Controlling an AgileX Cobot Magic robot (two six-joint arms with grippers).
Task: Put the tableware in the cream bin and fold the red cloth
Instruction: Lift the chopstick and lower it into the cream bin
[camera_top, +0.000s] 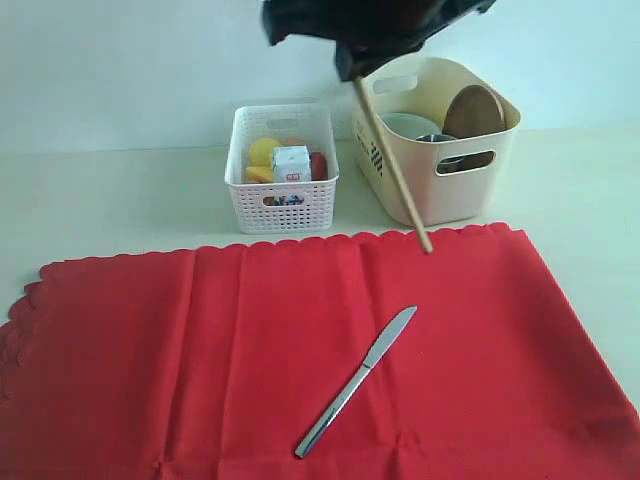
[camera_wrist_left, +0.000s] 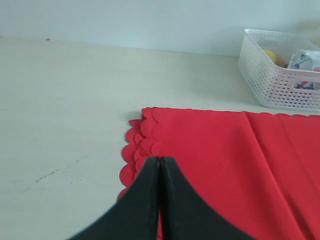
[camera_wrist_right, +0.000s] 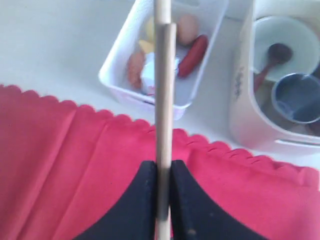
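My right gripper (camera_top: 352, 70) (camera_wrist_right: 162, 165) hangs above the cloth's far edge, shut on the wooden chopsticks (camera_top: 393, 170) (camera_wrist_right: 164, 90), which slant down beside the cream bin (camera_top: 440, 195) (camera_wrist_right: 242, 112). In the bin are the brown plate (camera_top: 473, 112), pale bowl (camera_wrist_right: 280, 32), dark spoon (camera_wrist_right: 272, 55) and steel cup (camera_wrist_right: 298, 97). The silver knife (camera_top: 357, 380) lies on the spread red cloth (camera_top: 180, 350) (camera_wrist_left: 225, 160). In the left wrist view my left gripper (camera_wrist_left: 159, 160) is shut and empty over the cloth's scalloped corner. It is out of the exterior view.
A white lattice basket (camera_top: 282, 205) (camera_wrist_left: 272, 80) (camera_wrist_right: 120, 75) with food items and a milk carton stands left of the cream bin, just behind the cloth. Pale table (camera_top: 110, 200) shows left of the basket and around the cloth.
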